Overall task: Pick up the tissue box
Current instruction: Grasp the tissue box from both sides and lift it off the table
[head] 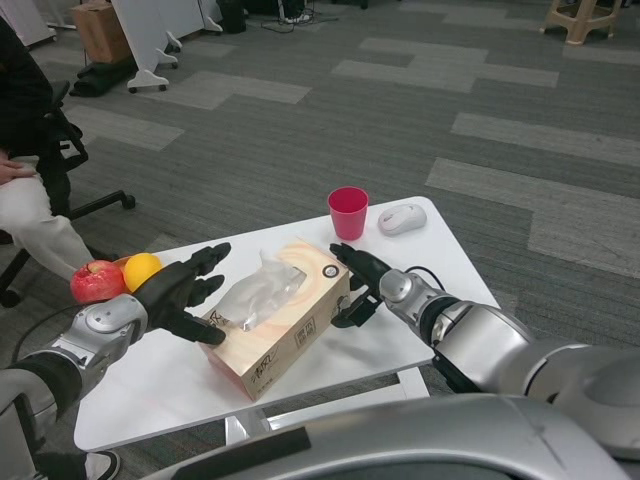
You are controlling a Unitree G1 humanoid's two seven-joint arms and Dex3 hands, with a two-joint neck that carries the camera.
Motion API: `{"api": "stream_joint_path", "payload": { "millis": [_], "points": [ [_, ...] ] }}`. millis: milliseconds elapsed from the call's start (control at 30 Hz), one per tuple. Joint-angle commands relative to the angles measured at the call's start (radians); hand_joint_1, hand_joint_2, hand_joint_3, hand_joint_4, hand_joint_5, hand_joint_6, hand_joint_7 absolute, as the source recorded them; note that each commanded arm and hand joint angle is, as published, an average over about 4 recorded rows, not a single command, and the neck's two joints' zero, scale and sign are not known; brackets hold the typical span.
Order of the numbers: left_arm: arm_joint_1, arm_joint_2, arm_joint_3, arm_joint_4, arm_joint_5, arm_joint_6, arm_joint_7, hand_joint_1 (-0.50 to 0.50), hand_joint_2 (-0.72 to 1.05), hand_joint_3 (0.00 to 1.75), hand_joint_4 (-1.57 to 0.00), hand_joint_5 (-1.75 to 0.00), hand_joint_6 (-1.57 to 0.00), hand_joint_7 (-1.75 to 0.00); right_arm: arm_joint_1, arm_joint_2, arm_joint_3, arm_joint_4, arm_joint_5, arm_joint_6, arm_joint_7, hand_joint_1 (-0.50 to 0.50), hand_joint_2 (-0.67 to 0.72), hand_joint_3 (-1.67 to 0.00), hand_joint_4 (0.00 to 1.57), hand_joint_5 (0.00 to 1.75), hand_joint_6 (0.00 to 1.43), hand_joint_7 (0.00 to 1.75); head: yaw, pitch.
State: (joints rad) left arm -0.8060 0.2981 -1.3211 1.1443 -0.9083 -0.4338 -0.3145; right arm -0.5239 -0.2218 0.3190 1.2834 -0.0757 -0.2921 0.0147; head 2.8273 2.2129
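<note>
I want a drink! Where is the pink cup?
In the head view, the pink cup stands at the far edge of the white table, right of centre, just left of the white mouse and behind the tissue box.

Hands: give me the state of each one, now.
Left hand: open, fingers spread, against the left end of the tissue box.
Right hand: open, fingers at the box's right end; no lift visible yet.

Both hands flank the tissue box (pixel 281 320) on the white table (pixel 440 262) — left hand (pixel 185 292) and right hand (pixel 360 283) touching its ends.
</note>
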Motion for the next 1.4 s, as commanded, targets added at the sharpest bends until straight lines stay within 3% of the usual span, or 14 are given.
{"api": "stream_joint_path", "payload": {
  "millis": [33,600,1067,1400],
  "points": [
    [0.012,0.029,0.025,-0.007,0.009,-0.015,-0.007,0.50,0.96,0.09,-0.07,0.00,0.00,0.00,-0.001,0.001,-0.006,-0.006,-0.001,-0.010,0.001,0.15,-0.35,-0.65,0.00,1.26,0.00,0.00,0.000,-0.001],
    [0.052,0.074,0.125,-0.058,0.091,-0.028,-0.039,0.50,1.05,0.09,-0.04,0.00,0.00,0.00,0.001,-0.002,-0.006,-0.009,-0.001,-0.010,0.001,0.17,-0.35,-0.65,0.00,1.26,0.00,0.00,0.009,-0.003],
    [0.052,0.104,0.087,-0.057,0.141,-0.028,-0.043,0.50,1.05,0.09,-0.04,0.00,0.00,0.00,0.001,-0.002,-0.002,-0.009,-0.001,-0.010,0.002,0.17,-0.35,-0.63,0.00,1.26,0.00,0.00,0.017,0.000],
    [0.024,0.116,-0.005,-0.040,0.142,-0.028,-0.046,0.50,1.05,0.09,-0.04,0.00,0.00,0.00,0.001,-0.002,0.000,-0.009,-0.002,-0.010,0.002,0.17,-0.35,-0.63,0.00,1.26,0.00,0.00,0.016,-0.004]
  ]
}}
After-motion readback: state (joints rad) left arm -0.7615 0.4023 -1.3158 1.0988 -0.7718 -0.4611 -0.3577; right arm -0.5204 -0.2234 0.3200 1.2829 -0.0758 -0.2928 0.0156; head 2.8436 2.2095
